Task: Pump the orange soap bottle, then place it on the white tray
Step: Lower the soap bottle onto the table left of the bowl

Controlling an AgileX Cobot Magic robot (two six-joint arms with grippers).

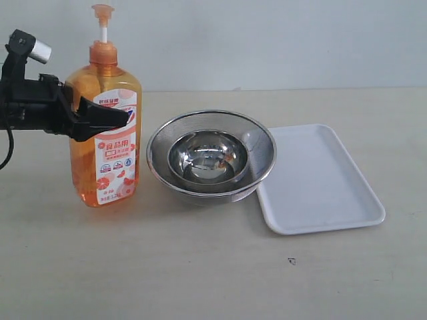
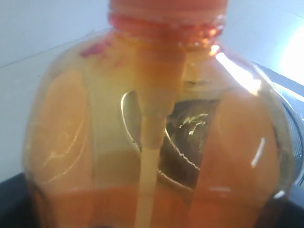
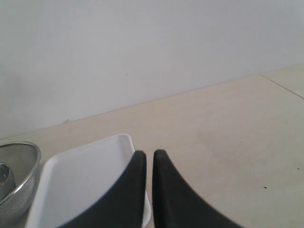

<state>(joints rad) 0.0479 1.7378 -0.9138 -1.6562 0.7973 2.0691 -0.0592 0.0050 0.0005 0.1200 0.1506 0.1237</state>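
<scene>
The orange soap bottle [image 1: 104,167] stands upright on the table at the left, its pump head [image 1: 103,13] raised on a white stem. My left gripper [image 1: 115,115] comes in from the left and is shut on the bottle's upper body: one black finger lies across the front of the label, the other is hidden behind. Up close, the bottle [image 2: 156,118] fills the left wrist view. The white tray [image 1: 320,180] lies flat at the right. My right gripper [image 3: 149,153] is shut on nothing, held back short of the tray; it is outside the exterior view.
A round steel strainer bowl [image 1: 211,157] with a smaller steel bowl inside sits between bottle and tray, its rim overlapping the tray's left edge. It also shows in the right wrist view as the strainer bowl [image 3: 16,180]. A pale wall rises behind the table.
</scene>
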